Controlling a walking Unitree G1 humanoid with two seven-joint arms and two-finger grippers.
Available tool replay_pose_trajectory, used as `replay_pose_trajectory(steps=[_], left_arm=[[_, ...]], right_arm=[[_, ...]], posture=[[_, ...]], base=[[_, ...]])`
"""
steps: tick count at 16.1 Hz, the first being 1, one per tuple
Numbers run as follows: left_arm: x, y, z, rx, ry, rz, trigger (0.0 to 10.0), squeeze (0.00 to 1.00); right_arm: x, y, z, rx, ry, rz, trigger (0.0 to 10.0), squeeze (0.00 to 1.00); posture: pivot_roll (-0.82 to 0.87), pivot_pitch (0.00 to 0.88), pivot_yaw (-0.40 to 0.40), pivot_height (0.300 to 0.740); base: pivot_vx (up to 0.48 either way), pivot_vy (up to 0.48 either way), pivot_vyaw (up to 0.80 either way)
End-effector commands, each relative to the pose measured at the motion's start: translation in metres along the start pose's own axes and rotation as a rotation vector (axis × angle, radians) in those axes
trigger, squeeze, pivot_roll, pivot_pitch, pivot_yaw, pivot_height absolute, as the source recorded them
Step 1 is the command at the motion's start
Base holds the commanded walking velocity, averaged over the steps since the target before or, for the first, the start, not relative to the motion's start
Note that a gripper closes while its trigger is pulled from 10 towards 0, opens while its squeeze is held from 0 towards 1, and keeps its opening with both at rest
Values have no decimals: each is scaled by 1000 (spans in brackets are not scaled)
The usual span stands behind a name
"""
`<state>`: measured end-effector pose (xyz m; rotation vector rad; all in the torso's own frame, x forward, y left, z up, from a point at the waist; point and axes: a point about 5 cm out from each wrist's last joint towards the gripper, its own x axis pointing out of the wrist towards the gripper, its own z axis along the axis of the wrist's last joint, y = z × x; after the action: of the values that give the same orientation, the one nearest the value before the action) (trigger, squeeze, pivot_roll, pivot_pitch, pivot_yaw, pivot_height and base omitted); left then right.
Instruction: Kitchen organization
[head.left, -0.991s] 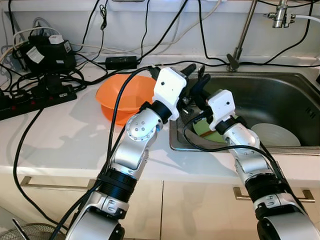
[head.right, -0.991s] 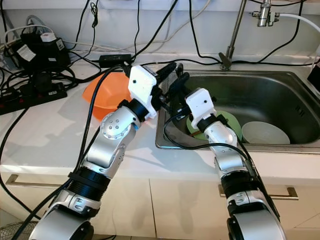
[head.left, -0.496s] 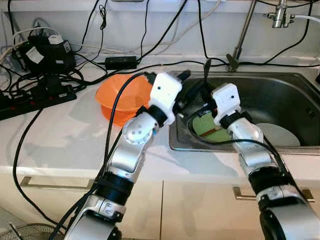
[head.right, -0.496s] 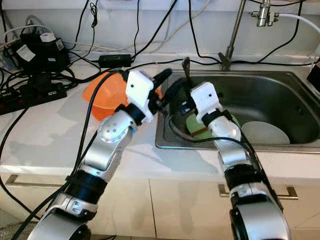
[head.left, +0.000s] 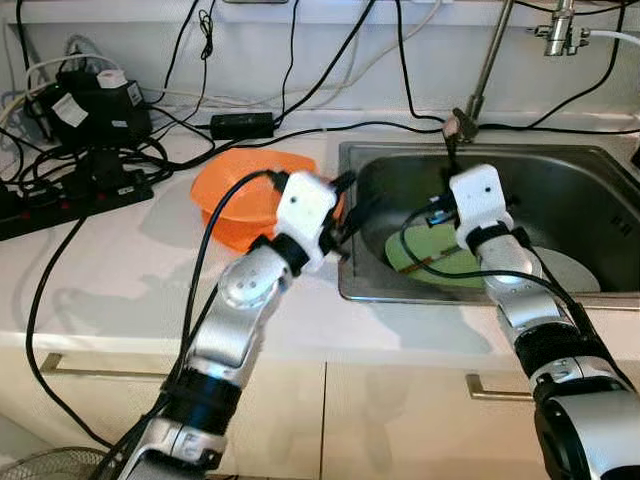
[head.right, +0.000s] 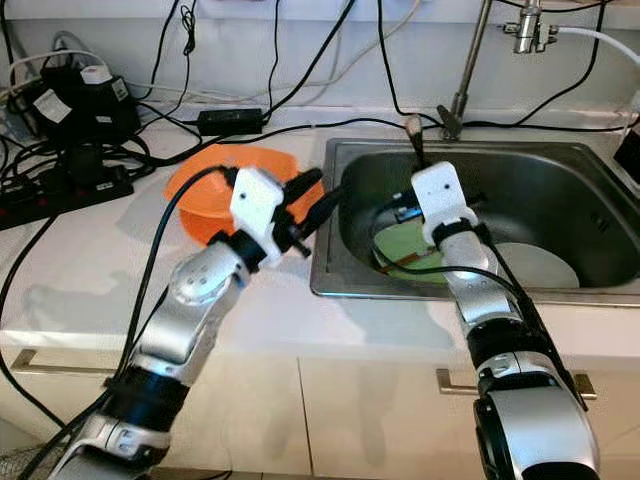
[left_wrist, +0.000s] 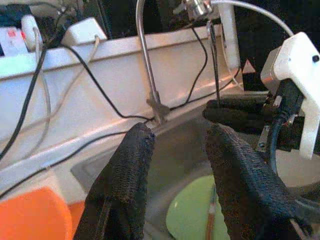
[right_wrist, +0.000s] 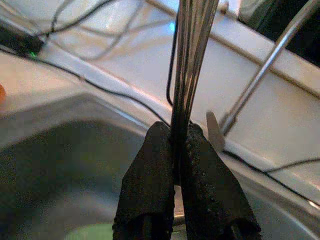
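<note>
Reaching over the counter edge (head.left: 120, 300), the left gripper (head.left: 347, 199) hangs at the sink's near-left corner, its two black fingers (left_wrist: 131, 170) spread apart with nothing between them, the orange bowl (head.left: 235, 195) just behind it. Past it, the right gripper (right_wrist: 172, 150) is pinched tight on a thin metal utensil (right_wrist: 189, 45), held upright above the steel sink (head.left: 590, 180). Below lie a green plate (head.left: 440, 262) and a white plate (head.left: 570, 270). Farther back stands the faucet (head.left: 485, 70).
</note>
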<state>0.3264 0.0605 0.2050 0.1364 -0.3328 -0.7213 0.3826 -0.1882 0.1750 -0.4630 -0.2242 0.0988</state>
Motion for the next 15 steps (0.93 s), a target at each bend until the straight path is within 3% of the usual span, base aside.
replay_pose_trajectory(steps=[1, 5, 7, 15], left_arm=[[-1, 0, 3, -1, -2, -10, 10000, 0], [-23, -9, -21, 17, 206, -133, 10000, 0], [-30, -12, -29, 31, 259, -163, 10000, 0], [-38, -19, -34, 17, 334, -214, 10000, 0]], right_arm=[[6, -6, 8, 2, -20, -27, 10000, 0], [5, 1, 2, -1, 13, -35, 10000, 0], [4, 5, 0, 4, 19, -29, 10000, 0], [-3, 14, -14, 17, 74, -23, 10000, 0]], posture=[[40, 0, 34, 740], [54, 0, 43, 740], [55, 0, 44, 740], [52, 0, 59, 740]], base=[[0, 0, 0], [0, 0, 0], [0, 0, 0], [0, 0, 0]])
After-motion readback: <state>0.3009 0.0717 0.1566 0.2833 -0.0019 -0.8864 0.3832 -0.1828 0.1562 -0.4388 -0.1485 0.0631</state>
